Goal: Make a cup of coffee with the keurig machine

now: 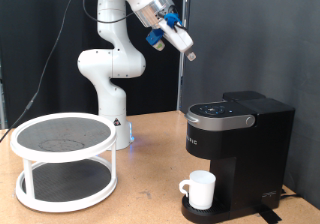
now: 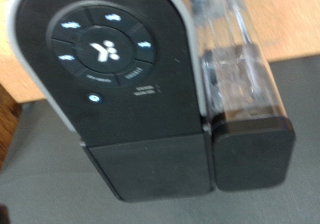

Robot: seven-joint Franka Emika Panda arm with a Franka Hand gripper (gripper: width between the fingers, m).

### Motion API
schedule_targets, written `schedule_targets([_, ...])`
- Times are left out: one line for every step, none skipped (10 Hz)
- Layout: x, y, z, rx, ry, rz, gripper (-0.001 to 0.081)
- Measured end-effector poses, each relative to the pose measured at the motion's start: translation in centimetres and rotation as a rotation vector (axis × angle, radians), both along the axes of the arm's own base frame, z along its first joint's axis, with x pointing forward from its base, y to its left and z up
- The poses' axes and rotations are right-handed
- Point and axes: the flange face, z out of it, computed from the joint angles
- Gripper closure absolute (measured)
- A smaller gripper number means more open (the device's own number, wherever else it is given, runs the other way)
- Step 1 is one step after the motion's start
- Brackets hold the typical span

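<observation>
While the gripper (image 1: 190,55) hangs high above the keurig machine (image 1: 238,144), well apart from it, you have the cup (image 1: 201,189) already standing on the drip base under the spout. Lid down and buttons lit, so brewing looks like the step in hand. You'd need to press a top button (image 2: 101,52). Whether the fingers are parted, I cannot tell.
</observation>
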Motion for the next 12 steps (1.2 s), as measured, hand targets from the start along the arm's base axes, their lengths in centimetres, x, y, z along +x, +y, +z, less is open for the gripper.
schedule_targets([0.6, 0.8, 0.6, -0.058, -0.001, 0.029, 0.0071])
schedule_targets([1.4, 1.7, 1.2, -0.117, 0.007, 0.060, 0.0071])
schedule_targets([2.3, 2.5, 1.6, -0.163, 0.017, 0.087, 0.0071])
schedule_targets([3.2, 3.2, 1.9, -0.237, 0.040, 0.124, 0.0071])
schedule_targets([4.3, 3.9, 2.1, -0.294, 0.054, 0.138, 0.0071])
schedule_targets([5.3, 4.5, 2.0, -0.313, 0.060, 0.145, 0.0071])
schedule_targets([6.2, 4.6, 1.8, -0.313, 0.073, 0.154, 0.0071])
schedule_targets([6.2, 4.5, 1.8, -0.313, 0.070, 0.151, 0.0071])
schedule_targets([6.3, 4.5, 1.8, -0.328, 0.058, 0.168, 0.0071])
schedule_targets([6.6, 4.3, 1.9, -0.371, 0.019, 0.182, 0.0071])
schedule_targets([7.0, 4.4, 2.0, -0.415, -0.019, 0.197, 0.0071])
schedule_targets([7.2, 4.6, 2.0, -0.446, -0.042, 0.217, 0.0071])
